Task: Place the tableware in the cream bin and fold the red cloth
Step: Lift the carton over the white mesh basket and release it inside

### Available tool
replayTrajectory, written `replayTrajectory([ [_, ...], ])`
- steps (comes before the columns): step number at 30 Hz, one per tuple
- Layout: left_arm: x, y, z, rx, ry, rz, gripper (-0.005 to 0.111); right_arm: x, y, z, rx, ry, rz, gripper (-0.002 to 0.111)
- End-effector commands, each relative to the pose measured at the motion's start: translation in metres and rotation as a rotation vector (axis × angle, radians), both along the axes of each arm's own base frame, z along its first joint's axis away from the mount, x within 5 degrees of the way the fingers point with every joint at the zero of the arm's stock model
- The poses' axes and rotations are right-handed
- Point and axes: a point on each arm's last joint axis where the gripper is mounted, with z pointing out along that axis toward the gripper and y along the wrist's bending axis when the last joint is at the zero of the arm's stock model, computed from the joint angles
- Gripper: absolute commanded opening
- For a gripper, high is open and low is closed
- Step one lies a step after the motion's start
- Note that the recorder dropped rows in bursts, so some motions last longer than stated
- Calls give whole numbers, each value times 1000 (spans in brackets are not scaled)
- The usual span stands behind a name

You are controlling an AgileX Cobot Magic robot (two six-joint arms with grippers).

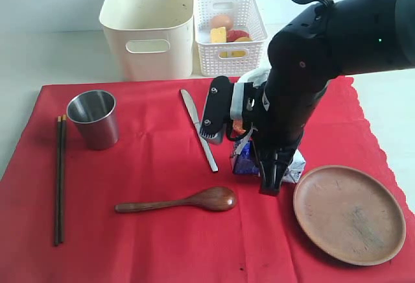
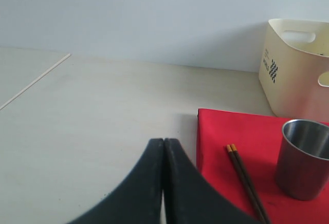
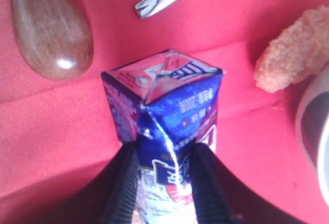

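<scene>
Red cloth (image 1: 155, 231), soft and limp, covers the near part of the table and carries the tableware; a corner looks the best hold for folding. Steel cup (image 1: 95, 119) stands mouth up near the cloth's far left corner: light, rigid and probably slick, so pinch over its rim. Chopsticks (image 1: 59, 179) lie along the left edge, long axis far to near; thin and apt to roll, take them mid-length. Knife (image 1: 199, 130) lies near the cloth's middle, axis far to near, slightly slanted. Spoon (image 1: 178, 202) lies parallel to the near edge, bowl end rightward. Plate (image 1: 350, 215) rests flat at the near right corner, best taken by its rim. Cream bin (image 1: 149, 30) stands beyond the far edge. Right gripper (image 3: 164, 157) pinches a milk carton (image 3: 169, 95). Left gripper (image 2: 163, 143) has its jaws pressed together over bare table beside the cloth's left edge.
</scene>
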Motion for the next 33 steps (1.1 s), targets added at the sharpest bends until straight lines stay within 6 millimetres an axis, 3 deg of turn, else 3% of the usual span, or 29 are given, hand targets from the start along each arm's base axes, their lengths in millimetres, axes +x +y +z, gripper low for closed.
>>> replayTrajectory([
  [1, 0, -1, 0, -7, -5, -8, 1, 2, -3, 8, -2, -42, 4, 0],
  [9, 0, -1, 0, -7, -5, -8, 1, 2, -5, 26, 51, -101, -33, 0],
  [25, 0, -1, 0, -7, -5, -8, 1, 4, -5, 32, 67, -131, -37, 0],
  [33, 0, -1, 0, -7, -5, -8, 1, 2, -6, 54, 135, -180, -47, 0],
])
